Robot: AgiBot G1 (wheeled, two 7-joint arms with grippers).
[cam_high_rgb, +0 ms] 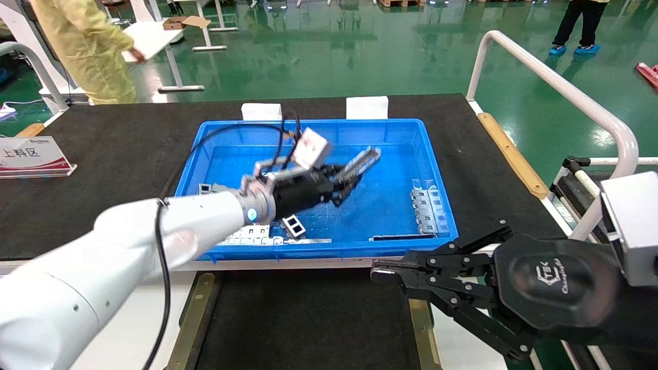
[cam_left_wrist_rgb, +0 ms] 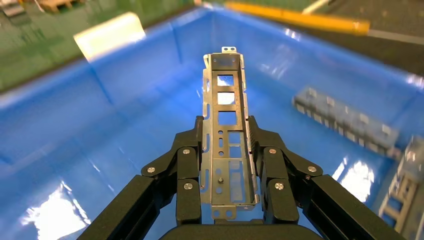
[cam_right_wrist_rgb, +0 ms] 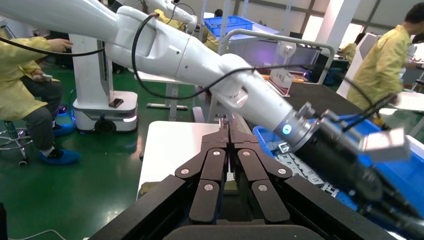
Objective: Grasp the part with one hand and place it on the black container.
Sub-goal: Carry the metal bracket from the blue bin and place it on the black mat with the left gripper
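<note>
Right end effector (cam_high_rgb: 383, 271) is sitting closest to the camera, lower right of the head frame, hanging over the near table edge with its fingers pressed together and nothing in them. Looks parked.

Left end effector (cam_high_rgb: 343, 187) is doing the work, centre of the frame, reaching out over the blue bin (cam_high_rgb: 442, 205). It's pinching the part (cam_left_wrist_rgb: 226, 135) across its width, fingers (cam_left_wrist_rgb: 188, 165) on both long sides, gripping the end nearest the wrist. The rest of the part is sticking out past the fingertips and pointing toward the upper right of the head frame, tilted and apparently off the bin floor.

Black container (cam_high_rgb: 308, 324) is lying at the bottom centre of the frame, just below the bin's near wall, with the brass strips down its sides. Nothing on it that I can see.

So I'd say the grasp is done and the carry is what's left. Stuff that could go wrong from here:

- grip is only on one end, so the long free end could swing or twist in the fingers if the arm is moving fast
- the part is thin smooth metal, so it might slide out of the pinch
- coming back toward the container, the free end could be clipping the bin's near wall if it isn't lifted enough
- the right end effector is sitting right by the container's right edge, so the two arms could be getting in each other's way
- more parts are lying in the bin along the right wall (cam_high_rgb: 429, 208) and the near wall (cam_high_rgb: 257, 235), easy to snag if it dips.
</note>
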